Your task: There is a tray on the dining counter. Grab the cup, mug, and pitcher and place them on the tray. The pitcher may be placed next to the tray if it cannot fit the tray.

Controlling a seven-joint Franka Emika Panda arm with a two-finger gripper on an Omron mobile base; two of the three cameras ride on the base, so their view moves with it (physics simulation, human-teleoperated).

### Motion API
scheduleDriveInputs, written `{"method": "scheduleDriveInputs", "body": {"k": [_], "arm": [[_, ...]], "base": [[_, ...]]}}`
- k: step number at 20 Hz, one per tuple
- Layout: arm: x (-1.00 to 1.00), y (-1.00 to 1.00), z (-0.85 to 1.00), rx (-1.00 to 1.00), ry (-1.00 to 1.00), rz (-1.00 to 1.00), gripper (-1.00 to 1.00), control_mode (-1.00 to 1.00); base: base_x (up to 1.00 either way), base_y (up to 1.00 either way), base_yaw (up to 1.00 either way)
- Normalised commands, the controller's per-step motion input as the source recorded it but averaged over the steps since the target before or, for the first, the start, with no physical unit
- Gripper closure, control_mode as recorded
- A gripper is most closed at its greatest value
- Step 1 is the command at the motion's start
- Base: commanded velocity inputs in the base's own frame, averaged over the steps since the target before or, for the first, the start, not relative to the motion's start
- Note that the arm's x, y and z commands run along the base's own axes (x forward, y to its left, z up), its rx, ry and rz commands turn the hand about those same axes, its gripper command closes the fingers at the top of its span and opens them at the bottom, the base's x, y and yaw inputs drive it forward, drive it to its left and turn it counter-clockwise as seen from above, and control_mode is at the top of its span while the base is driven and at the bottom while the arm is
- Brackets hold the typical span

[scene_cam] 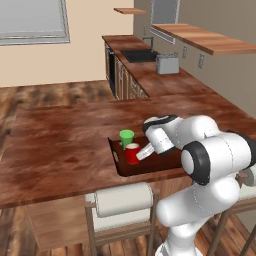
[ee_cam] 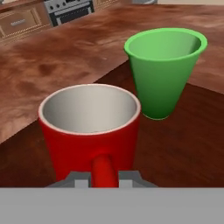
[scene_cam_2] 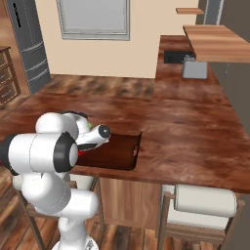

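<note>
Hand view: the red cylindrical mug (ee_cam: pixel 89 127) is seen standing on the dark brown wooden tray (ee_cam: pixel 183 148), its handle flanked closely by the tool (ee_cam: pixel 104 180); whether it is pinched cannot be told. Just beside it, rightward, the bright green tapered cup (ee_cam: pixel 164 70) is set upright on the tray, on the reddish-brown desk (ee_cam: pixel 52 65).

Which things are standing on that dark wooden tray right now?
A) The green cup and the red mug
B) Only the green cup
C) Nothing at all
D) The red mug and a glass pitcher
A: the left base view shows the green cup and the red mug upright side by side inside the tray, and the hand view shows both on its dark floor.
</note>
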Motion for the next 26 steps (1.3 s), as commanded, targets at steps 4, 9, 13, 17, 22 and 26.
{"method": "scheduleDriveInputs", "body": {"k": [4, 9, 13, 17, 22, 26], "arm": [[0.0, 0.0, 0.0, 0.0, 0.0, 0.0, 1.0, -1.0], [0.0, 0.0, 0.0, 0.0, 0.0, 0.0, 1.0, -1.0], [0.0, 0.0, 0.0, 0.0, 0.0, 0.0, -1.0, -1.0], [0.0, 0.0, 0.0, 0.0, 0.0, 0.0, -1.0, -1.0], [0.0, 0.0, 0.0, 0.0, 0.0, 0.0, -1.0, -1.0], [0.0, 0.0, 0.0, 0.0, 0.0, 0.0, -1.0, -1.0]], "base": [[0.0, 0.0, 0.0], [0.0, 0.0, 0.0], [0.0, 0.0, 0.0], [0.0, 0.0, 0.0], [0.0, 0.0, 0.0], [0.0, 0.0, 0.0]]}}
